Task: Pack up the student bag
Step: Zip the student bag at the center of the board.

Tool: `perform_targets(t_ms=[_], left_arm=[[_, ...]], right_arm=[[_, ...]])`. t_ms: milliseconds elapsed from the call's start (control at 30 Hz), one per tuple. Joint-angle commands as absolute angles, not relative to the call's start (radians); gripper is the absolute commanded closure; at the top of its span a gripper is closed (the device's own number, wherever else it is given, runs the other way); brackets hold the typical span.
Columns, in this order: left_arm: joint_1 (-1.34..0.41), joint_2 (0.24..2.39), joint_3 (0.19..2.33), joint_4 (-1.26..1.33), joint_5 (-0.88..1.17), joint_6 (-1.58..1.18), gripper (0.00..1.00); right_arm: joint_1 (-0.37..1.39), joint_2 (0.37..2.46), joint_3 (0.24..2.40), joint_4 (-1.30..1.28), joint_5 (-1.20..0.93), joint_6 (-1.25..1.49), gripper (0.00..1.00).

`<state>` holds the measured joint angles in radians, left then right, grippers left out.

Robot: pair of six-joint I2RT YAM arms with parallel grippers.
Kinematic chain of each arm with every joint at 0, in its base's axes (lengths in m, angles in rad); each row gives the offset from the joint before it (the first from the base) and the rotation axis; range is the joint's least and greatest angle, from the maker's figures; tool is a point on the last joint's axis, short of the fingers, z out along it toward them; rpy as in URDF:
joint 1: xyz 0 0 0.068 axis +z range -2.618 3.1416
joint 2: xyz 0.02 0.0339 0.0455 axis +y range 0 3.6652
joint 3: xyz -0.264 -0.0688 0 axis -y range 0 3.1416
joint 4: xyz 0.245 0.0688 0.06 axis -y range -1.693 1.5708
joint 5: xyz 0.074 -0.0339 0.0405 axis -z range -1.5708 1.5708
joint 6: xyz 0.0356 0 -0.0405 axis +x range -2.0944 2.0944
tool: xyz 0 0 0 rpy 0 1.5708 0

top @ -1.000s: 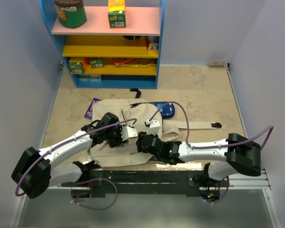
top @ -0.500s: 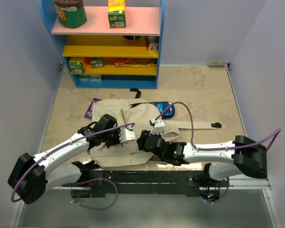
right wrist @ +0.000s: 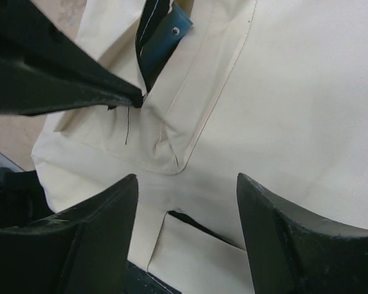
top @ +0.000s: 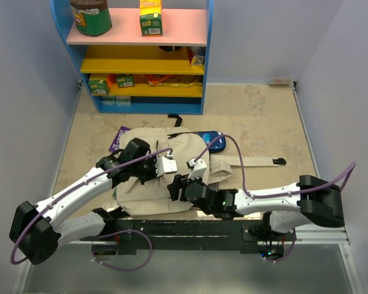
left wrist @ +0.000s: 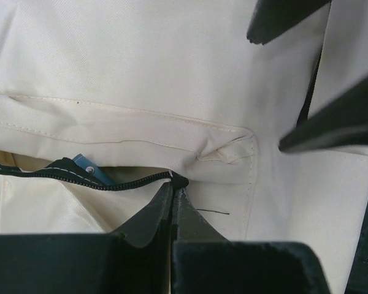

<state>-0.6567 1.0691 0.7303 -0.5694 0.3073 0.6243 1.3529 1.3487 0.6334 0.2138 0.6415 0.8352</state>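
Note:
The student bag [top: 144,197], a large cream canvas bag, lies flat on the table between both arms. My left gripper [top: 170,174] is shut, its tips [left wrist: 175,187] pinching the black zip pull [left wrist: 180,180] at the end of the bag's zipper. The zip gap shows a blue item [left wrist: 89,169] inside the bag, which also shows in the right wrist view [right wrist: 167,41]. My right gripper [top: 178,187] hovers open just over the bag's cloth [right wrist: 294,92], empty [right wrist: 187,184], facing the left fingers [right wrist: 67,79].
A blue zip pencil case [top: 212,142] lies at the bag's far right edge and a purple book [top: 118,139] sticks out at its far left. A beige strap [top: 251,161] runs right across the table. A blue shelf unit [top: 141,98] with goods stands at the back.
My left gripper has shut on the zip pull and shifted slightly away. The right gripper has opened wider and risen slightly over the bag.

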Motion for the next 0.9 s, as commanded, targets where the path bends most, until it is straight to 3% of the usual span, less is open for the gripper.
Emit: perform_targets(t_ms=[0,333,533,667,867], left_arm=[[-0.657,1.068,0.805,-0.569,0.333,0.604,1.0],[-0.657,1.055,0.856,-0.637,0.356,0.621,1.0],[-0.657,1.048,0.854,-0.64,0.362,0.621,1.0],[-0.655,1.049,0.867,-0.632,0.364,0.609,1.0],[-0.657,1.048,0.877,-0.621,0.408,0.534,1.0]], right_arm=[[1.413,1.431,0.699,0.267,0.761,0.784,0.29],[1.437,1.574,0.831,0.273,0.856,0.744,0.3],[1.44,1.606,0.856,0.368,0.761,0.647,0.33],[1.473,1.58,0.795,0.445,0.742,0.627,0.33],[1.512,1.43,0.68,0.434,0.897,0.701,0.3]])
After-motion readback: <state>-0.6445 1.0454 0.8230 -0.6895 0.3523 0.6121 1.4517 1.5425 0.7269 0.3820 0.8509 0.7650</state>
